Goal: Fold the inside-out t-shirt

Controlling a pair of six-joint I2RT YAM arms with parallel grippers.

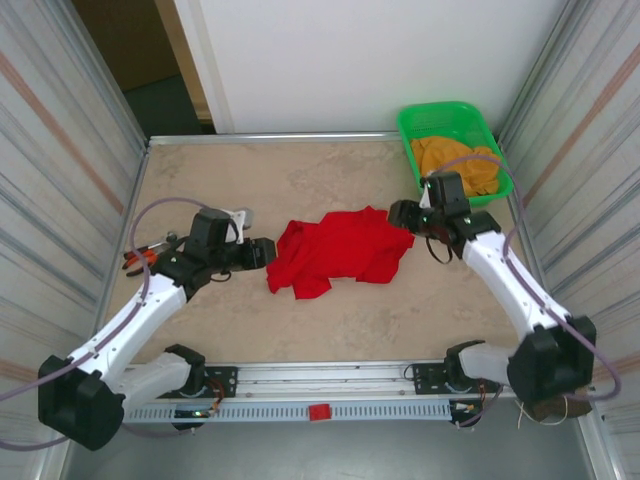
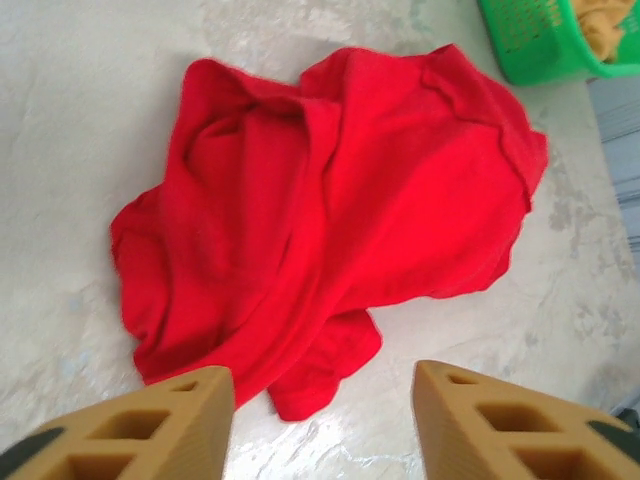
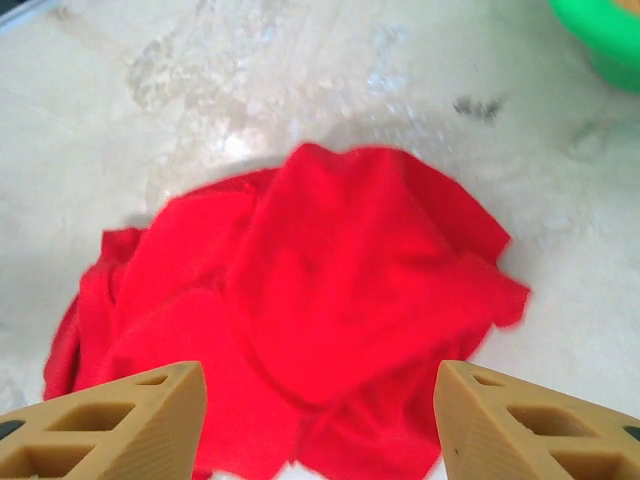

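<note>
Folds rumple soft red t-shirt (image 1: 340, 252) on marbled table (image 1: 300, 325)

Bright red t-shirt (image 1: 340, 250) lies crumpled mid-worktop (image 1: 300, 170), a loose wrinkled heap, fabric bunched in ridges, one corner trailing near-left.

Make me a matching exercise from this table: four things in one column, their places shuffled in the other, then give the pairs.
Things
1. red t-shirt
2. green basket
3. orange-yellow cloth
4. orange-handled tools

Places
A. far right corner of the table
B. crumpled in the middle of the table
C. by the table's left edge
D. inside the green basket

Pairs: 1-B, 2-A, 3-D, 4-C
</note>
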